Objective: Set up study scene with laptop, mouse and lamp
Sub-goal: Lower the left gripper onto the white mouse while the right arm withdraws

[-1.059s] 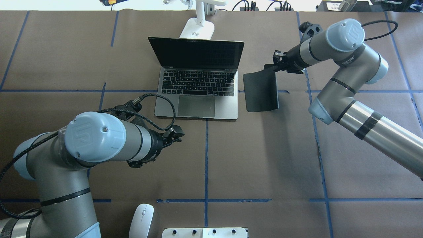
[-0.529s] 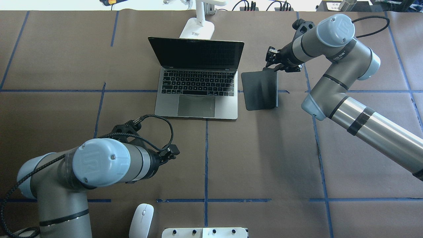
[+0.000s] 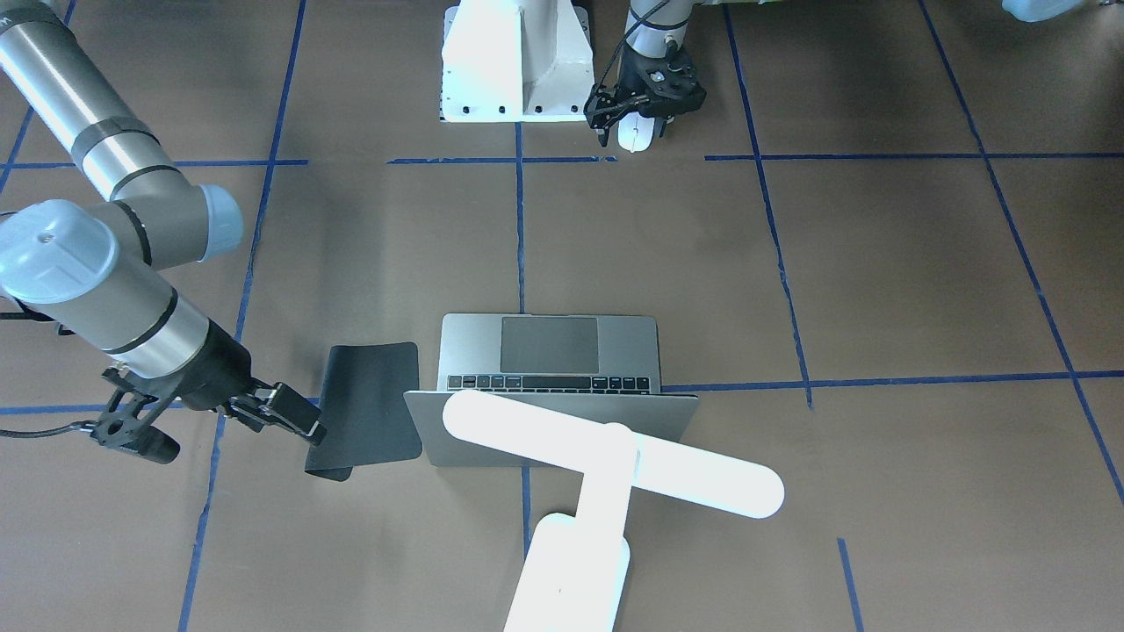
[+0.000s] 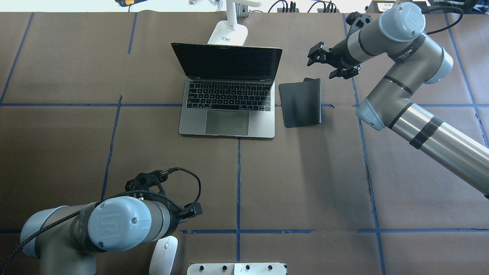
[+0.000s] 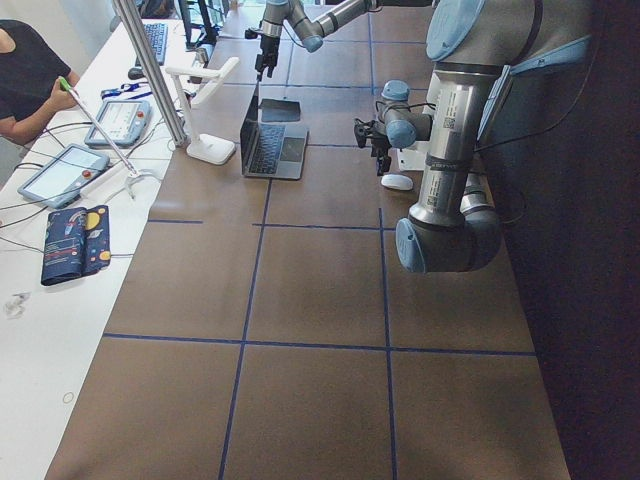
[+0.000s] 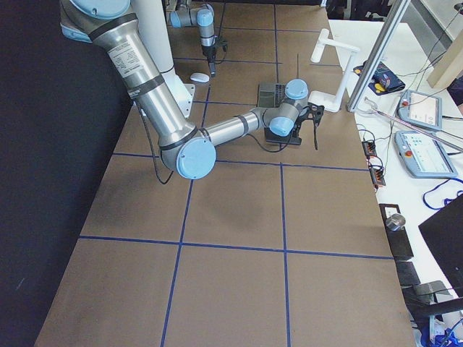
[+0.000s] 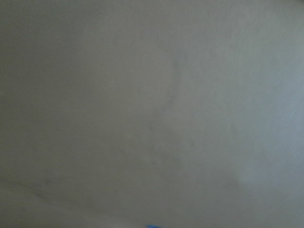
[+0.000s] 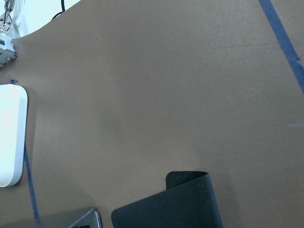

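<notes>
Silver-grey tubular arms [image 4: 439,141], pale blue joint caps [image 4: 114,229], black braided cables [image 4: 194,183]

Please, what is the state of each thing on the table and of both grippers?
laptop: open, screen dark.
lamp: standing behind laptop; lit or not, unclear.
mouse: lying flat on table.
black pad: flat beside laptop, one corner curled.
left gripper: open, over the mouse.
right gripper: open, empty, near pad's corner.
</notes>
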Action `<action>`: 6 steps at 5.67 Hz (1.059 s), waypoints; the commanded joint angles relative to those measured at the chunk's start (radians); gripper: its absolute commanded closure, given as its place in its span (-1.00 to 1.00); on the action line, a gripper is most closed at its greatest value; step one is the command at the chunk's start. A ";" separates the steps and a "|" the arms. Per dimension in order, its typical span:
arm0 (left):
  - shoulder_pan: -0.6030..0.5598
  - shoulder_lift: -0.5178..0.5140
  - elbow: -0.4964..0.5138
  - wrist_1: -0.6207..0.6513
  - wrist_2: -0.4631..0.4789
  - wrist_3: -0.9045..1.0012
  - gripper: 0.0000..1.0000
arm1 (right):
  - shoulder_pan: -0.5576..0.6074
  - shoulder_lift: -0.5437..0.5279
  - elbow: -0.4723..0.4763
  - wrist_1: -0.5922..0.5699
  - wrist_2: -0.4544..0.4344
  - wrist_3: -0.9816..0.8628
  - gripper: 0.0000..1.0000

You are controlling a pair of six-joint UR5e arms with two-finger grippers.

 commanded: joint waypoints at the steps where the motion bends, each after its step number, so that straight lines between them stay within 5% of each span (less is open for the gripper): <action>1: 0.002 0.055 -0.043 -0.008 -0.089 0.300 -1.00 | 0.010 -0.010 0.030 0.000 0.016 -0.005 -1.00; 3: 0.003 0.055 -0.035 -0.018 -0.123 0.506 -1.00 | 0.031 -0.034 0.060 -0.001 0.019 -0.006 -1.00; 6: 0.014 0.031 0.049 -0.040 -0.148 0.408 -1.00 | 0.119 -0.083 0.071 -0.003 0.129 -0.120 -1.00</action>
